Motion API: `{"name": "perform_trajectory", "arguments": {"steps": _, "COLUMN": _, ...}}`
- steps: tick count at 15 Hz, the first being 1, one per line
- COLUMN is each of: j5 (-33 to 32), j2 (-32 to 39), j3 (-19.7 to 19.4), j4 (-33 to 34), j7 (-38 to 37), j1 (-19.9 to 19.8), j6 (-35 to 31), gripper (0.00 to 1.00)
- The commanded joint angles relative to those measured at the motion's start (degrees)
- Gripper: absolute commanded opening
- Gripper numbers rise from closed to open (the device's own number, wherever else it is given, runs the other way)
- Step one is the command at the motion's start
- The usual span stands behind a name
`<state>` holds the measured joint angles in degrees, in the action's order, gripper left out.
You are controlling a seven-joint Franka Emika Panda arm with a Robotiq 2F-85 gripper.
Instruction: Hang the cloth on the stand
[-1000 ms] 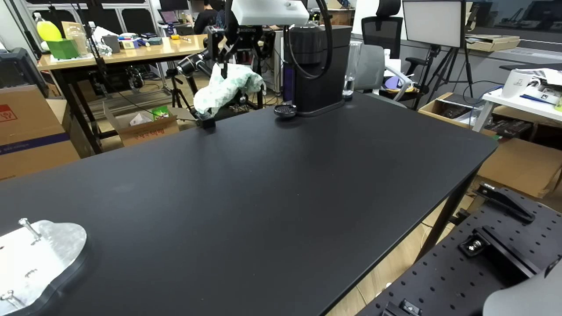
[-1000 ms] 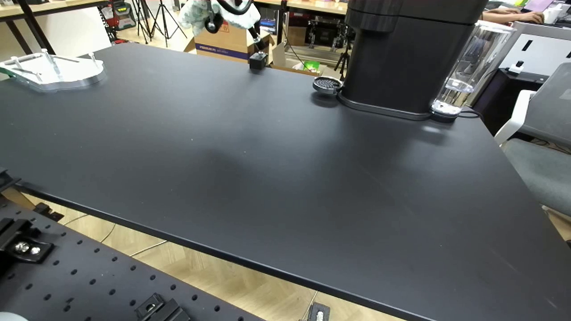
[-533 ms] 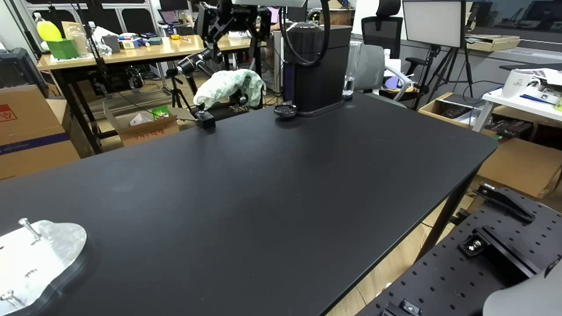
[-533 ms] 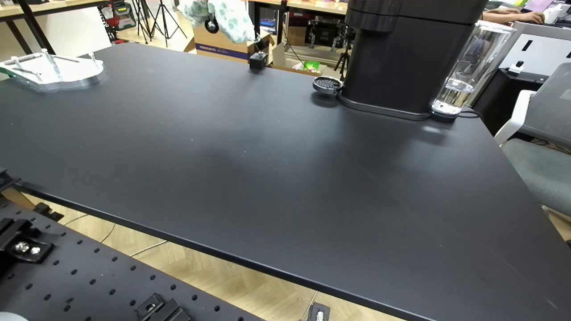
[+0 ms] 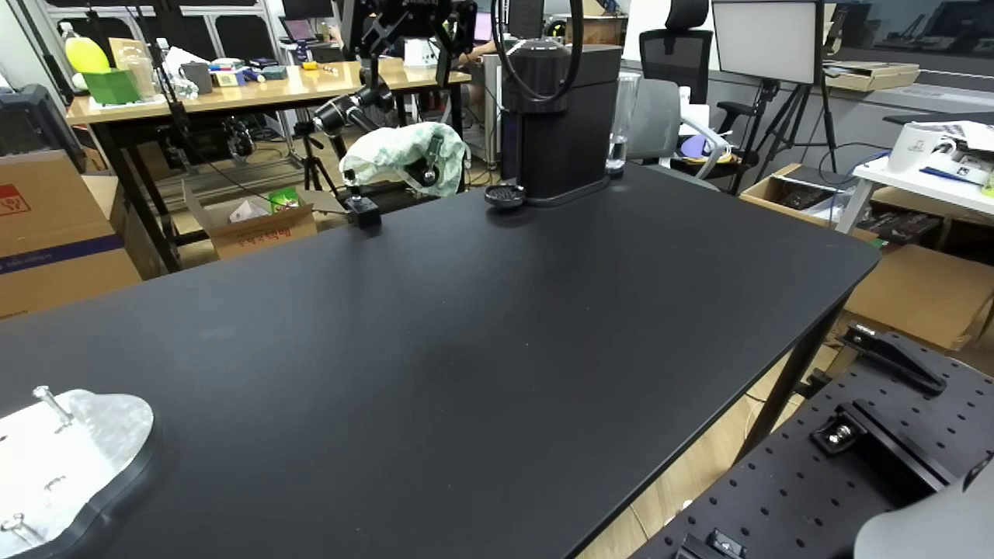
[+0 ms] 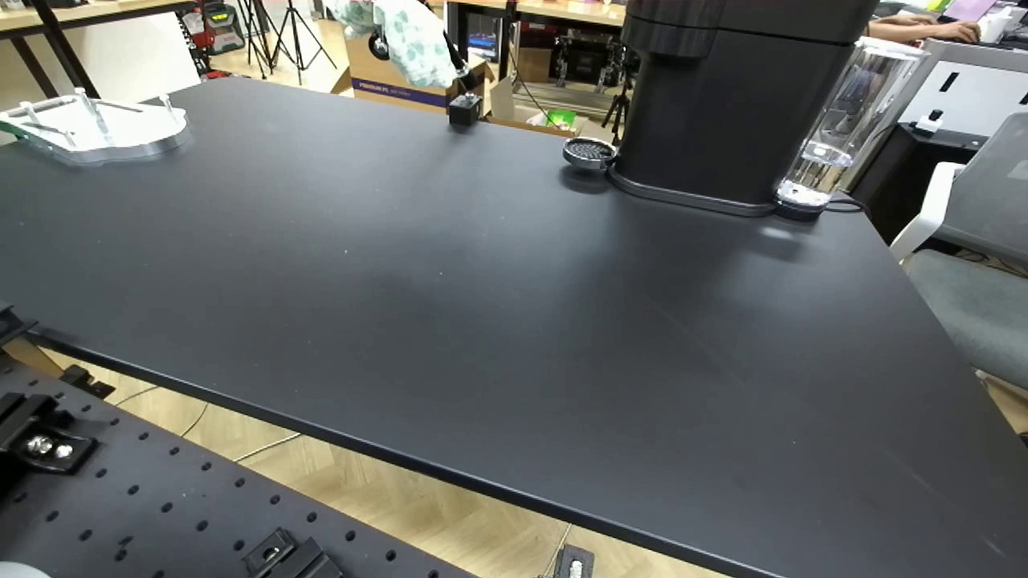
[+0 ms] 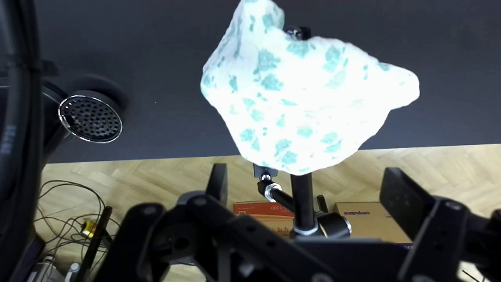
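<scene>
The cloth (image 7: 301,94) was on the stand (image 7: 304,213), draped over its top w/ nothing else holding it AFAICT; in the wrist view the black post (image 7: 301,192) ran in under the fabric's hem, and in an exterior view a dark knob (image 5: 429,177) showed by its underside. What'd just changed: approx 1 sec earlier my gripper (image 7: 306,178) was down at the cloth; since then it'd gone up & clear, its fingers (image 7: 403,199) now wide apart w/ no fabric caught btwn them. The cloth didn't come up w/ it, only settled a bit lower, so I read that as a clean release & the hang as basically done. All that was left IMO: back off upward w/o brushing it. It sat bunched & a bit lopsided, so a bump cld prob. slide it off; otherwise thin fabric like that shld stay put. The cable (image 7: 21,98) looped down in front of the black machine (image 5: 571,132) in an exterior view, so I'd watch it for snags. Further out, the clamp (image 6: 463,110) sat at the edge of the table (image 5: 497,349), the round perforated tray (image 7: 92,117) was just beside the machine, & the bolted plate (image 5: 101,442) lay well apart from it all.
</scene>
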<state>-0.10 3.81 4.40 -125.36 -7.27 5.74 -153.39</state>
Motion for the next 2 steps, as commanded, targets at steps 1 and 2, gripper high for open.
{"name": "perform_trajectory", "arguments": {"steps": 1, "j5": 0.1, "j2": 0.1, "j3": 0.1, "j4": 0.0, "j7": 0.2, "j1": -0.1, "j6": 0.1, "gripper": 1.0}}
{"name": "perform_trajectory", "arguments": {"steps": 2, "j5": 0.1, "j2": 0.1, "j3": 0.1, "j4": 0.0, "j7": 0.2, "j1": -0.1, "j6": 0.1, "gripper": 1.0}}
